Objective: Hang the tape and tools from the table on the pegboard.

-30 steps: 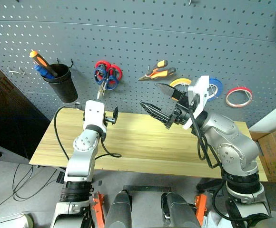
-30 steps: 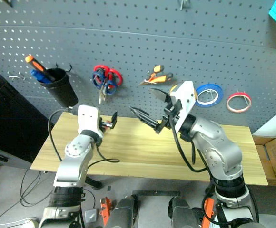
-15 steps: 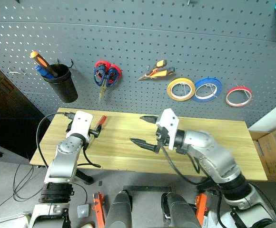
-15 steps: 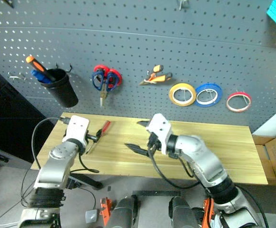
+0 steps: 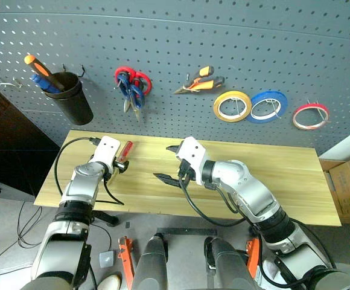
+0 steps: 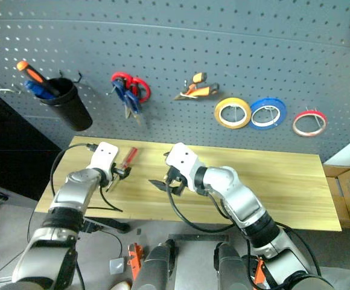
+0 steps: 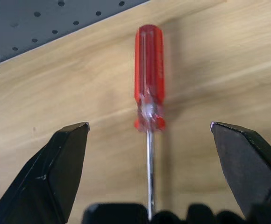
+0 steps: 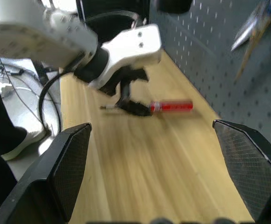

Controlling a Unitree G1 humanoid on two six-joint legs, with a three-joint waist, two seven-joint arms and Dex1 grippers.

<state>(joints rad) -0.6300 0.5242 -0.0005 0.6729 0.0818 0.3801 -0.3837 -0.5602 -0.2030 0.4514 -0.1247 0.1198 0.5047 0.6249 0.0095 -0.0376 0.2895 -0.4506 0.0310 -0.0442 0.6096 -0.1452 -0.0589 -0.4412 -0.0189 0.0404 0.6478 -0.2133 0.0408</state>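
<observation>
A big dark grey pegboard (image 5: 223, 36) fills the wall, and a long light wood table (image 5: 283, 181) stands in front of it.

In the head views, most things already hang on the board. The thin red tape (image 5: 311, 115) is on a hook at the far right, next to a blue roll (image 5: 268, 107) and a yellow roll (image 5: 232, 106). The orange-and-black pliers (image 5: 200, 81) hang in the middle, and the scissors (image 5: 130, 87) hang to their left. A black cup (image 5: 73, 103) at the far left holds an orange-handled screwdriver (image 5: 37, 67). Only the red-handled screwdriver (image 5: 124, 152) lies on the table, near its left end, so I think it is the last thing to hang. The left gripper (image 5: 116, 168) bends down low over it, with its tip just at the metal shaft. The right gripper (image 5: 172, 166) waits near the middle of the table, wide open and holding nothing.

In the left wrist view, the screwdriver lies flat between the two black fingers (image 7: 60, 163), handle pointing away toward the wall. The claw is spread wide and does not squeeze it yet.

In the right wrist view, the left gripper leans over the screwdriver while the right one points that way from the side.
</observation>
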